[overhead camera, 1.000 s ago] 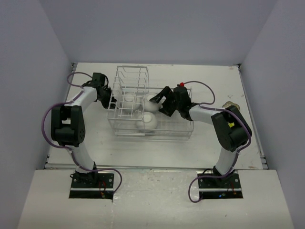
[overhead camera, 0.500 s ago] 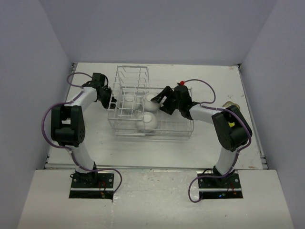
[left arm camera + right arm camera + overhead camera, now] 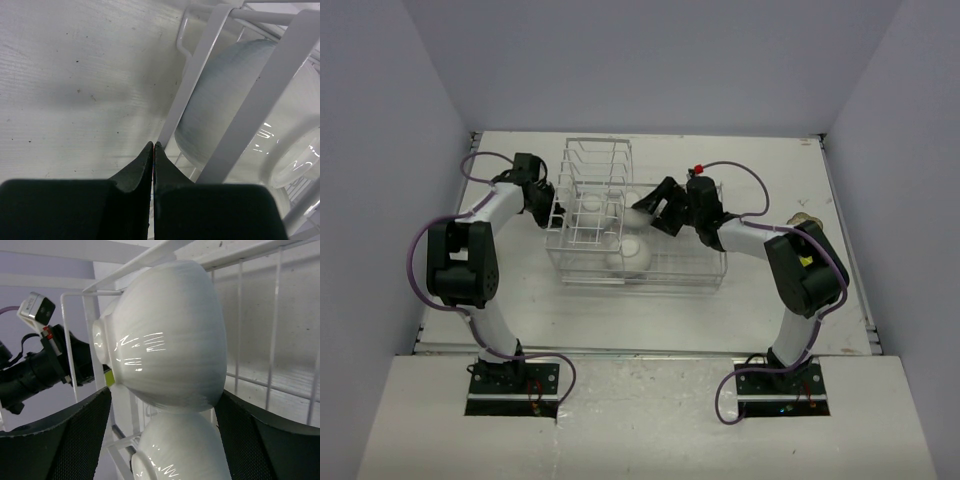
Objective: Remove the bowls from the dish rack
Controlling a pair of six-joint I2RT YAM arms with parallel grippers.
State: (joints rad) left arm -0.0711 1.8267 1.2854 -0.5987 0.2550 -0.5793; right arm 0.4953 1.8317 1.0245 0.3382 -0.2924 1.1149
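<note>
1. The right tool point(image 3: 653, 207) is being shown reaching into the rack point(image 3: 680, 265) from the right. Its fingers point(image 3: 82, 435) are being held wide apart on either side of a white bowl point(image 3: 167, 335).
2. The bowl is not yet being pinched across its body, and firm contact is not being shown clearly.
3. The white bowl is being seen tipped on its side near the middle of the rack. Its foot is being turned toward the left of the wrist view, so its axis is running from finger to finger.
4. A second bowl point(image 3: 180, 455) is being seen just beneath it, with wires standing behind both.
5. The left tool point(image 3: 153, 150) is being kept pressed together and empty. It is being held low over the desk point(image 3: 770, 170) at the rack's left end, outside the wires, beside another bowl point(image 3: 225, 100).
6. The right arm is being judged the nearer one. A lift clear of the wires is being called for.
</note>
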